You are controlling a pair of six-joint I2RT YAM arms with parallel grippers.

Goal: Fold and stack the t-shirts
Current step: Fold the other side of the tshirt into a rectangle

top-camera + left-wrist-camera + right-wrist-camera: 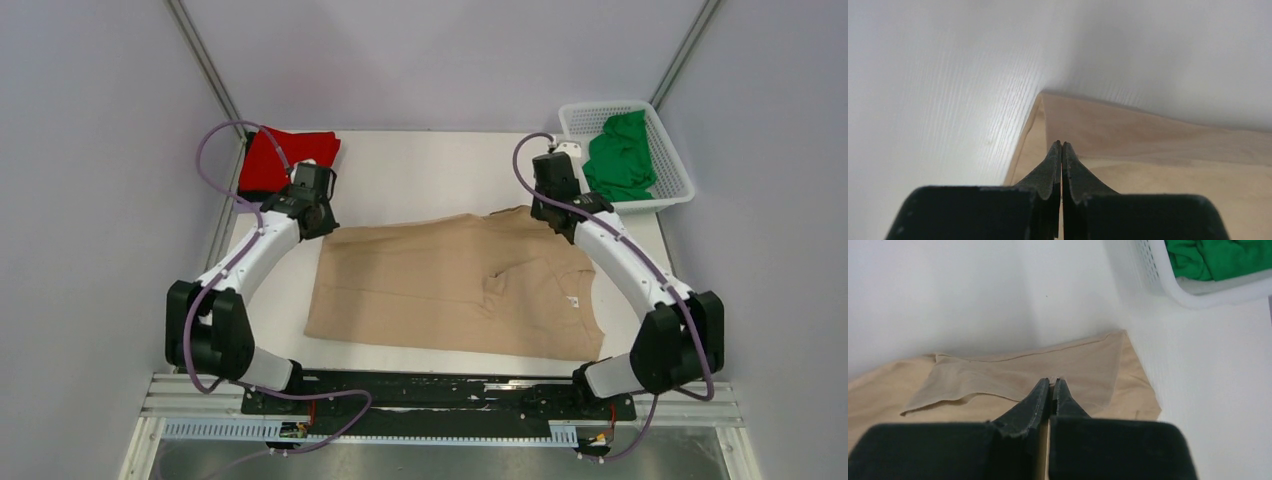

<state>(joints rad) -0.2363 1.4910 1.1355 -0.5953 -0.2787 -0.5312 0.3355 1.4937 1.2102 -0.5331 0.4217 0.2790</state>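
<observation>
On the white table (420,170), tan t-shirt (450,290).

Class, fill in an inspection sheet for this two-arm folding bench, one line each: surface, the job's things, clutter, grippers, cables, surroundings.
Surface: white table, smooth, no stains seen.
Job's things: tan cloth t-shirt partly folded mid-table; red cloth t-shirt at the far left corner; bright green cloth t-shirt crumpled in the white plastic lattice basket, far right.
Clutter: nothing seen.
Grippers: left gripper shut at the tan shirt's far left corner; right gripper shut over its far right sleeve; whether either pinches cloth cannot be told.
Cables: purple cables loop free above each arm.
Surroundings: pale grey walls on three sides.
</observation>
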